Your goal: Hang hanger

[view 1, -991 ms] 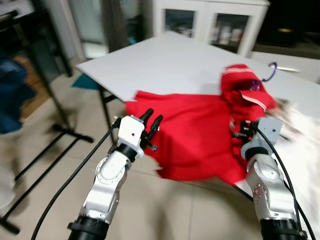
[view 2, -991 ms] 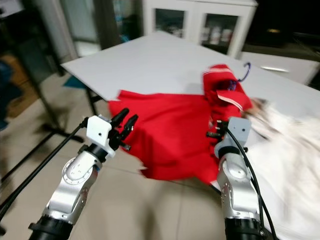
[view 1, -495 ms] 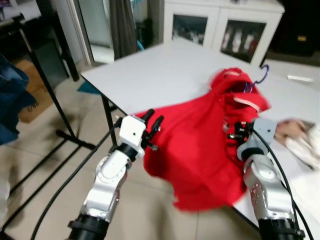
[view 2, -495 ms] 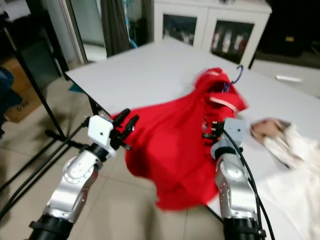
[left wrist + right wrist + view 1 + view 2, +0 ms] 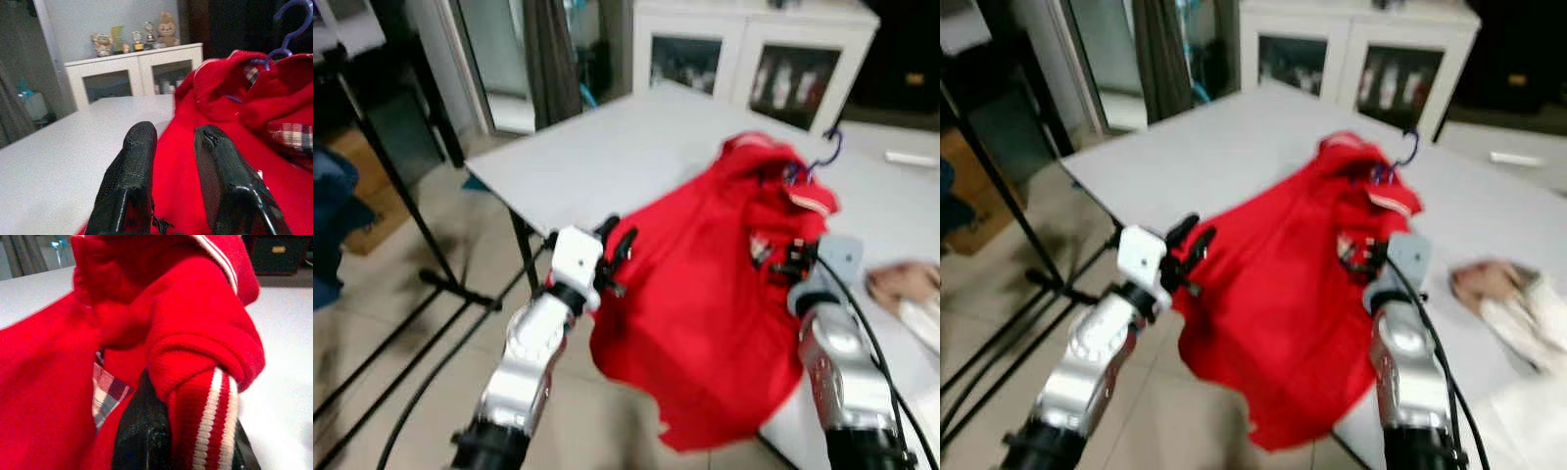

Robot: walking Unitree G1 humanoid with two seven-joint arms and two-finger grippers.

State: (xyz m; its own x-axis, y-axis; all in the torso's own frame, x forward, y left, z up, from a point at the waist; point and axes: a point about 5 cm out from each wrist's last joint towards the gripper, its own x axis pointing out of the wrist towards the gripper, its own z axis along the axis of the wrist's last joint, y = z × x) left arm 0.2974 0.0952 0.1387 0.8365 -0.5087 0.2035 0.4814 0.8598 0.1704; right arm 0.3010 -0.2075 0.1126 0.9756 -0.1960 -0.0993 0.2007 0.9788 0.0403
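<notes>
Now — right gripper (image 5: 790, 262) clenched in red jacket (image 5: 715, 294) | left gripper (image 5: 615, 253) released beside its hem | soft, floppy, light — carry by purple hanger hook (image 5: 829, 147) above right gripper.

The left arm is bent and reaches forward and up, and its left gripper (image 5: 619, 247) points ahead with its 2 black fingers (image 5: 129, 181) a little apart and nothing between them. The right arm stands up straighter, with its silver wrist turned in toward the middle. The right gripper (image 5: 781, 262) is pushed into red cloth that drapes over its fingers (image 5: 142, 431), so it is hard to see how the 2 fingers sit.
</notes>
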